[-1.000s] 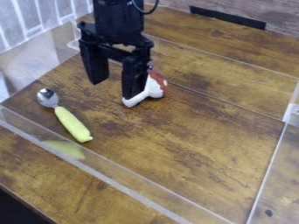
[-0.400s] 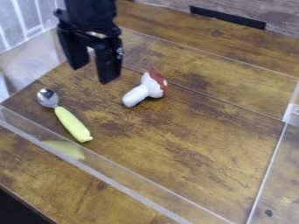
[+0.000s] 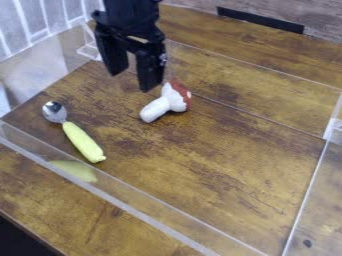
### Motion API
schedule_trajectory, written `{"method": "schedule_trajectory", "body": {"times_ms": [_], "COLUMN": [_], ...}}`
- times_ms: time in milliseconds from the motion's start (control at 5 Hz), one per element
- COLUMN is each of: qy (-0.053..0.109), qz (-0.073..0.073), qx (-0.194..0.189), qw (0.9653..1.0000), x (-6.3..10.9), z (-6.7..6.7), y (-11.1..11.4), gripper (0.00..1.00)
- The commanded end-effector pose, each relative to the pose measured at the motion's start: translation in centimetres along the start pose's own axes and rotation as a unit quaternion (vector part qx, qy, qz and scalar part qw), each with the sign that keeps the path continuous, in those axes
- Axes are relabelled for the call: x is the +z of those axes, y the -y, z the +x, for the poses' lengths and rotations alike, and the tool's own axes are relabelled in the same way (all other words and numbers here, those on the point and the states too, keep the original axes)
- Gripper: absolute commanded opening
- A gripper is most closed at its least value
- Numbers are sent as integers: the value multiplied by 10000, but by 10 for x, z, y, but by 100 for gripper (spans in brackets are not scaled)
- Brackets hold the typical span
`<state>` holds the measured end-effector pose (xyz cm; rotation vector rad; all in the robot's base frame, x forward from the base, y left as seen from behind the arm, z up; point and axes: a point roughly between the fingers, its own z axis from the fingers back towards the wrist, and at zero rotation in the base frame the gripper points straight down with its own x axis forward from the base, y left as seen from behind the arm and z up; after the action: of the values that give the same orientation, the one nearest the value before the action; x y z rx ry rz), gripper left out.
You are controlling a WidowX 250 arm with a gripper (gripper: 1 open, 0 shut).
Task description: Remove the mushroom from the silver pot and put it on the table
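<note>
A spoon with a yellow corn-like handle lies near left on the wooden table (image 3: pixel 227 170). Farther back, the mushroom (image 3: pixel 166 102) lies on its side on bare wood, seemingly already delivered. Just behind it hangs the black gripper (image 3: pixel 134 68), jaws spread, empty. No silver pot is visible; the arm's top is cut off.

1. gripper (image 3: pixel 134 72) sits just up-left of the mushroom (image 3: pixel 166 102); a second ago it was right over it, one finger overlapping the stem.
2. 0.4 s ago it was further left, well clear of the mushroom; now it's back right, close beside it.
3. Whole stem now unobstructed.
</note>
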<state>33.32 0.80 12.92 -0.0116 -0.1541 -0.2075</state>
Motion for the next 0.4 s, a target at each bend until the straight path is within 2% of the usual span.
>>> {"method": "schedule_trajectory", "body": {"times_ms": [0,200], "qy": [149,131], "qz": [85,84], "qx": [128,-10], "qw": [9998,9999], "x": [-4,4], "z": [1,1], "y": [7,0], "gripper": [100,100]}}
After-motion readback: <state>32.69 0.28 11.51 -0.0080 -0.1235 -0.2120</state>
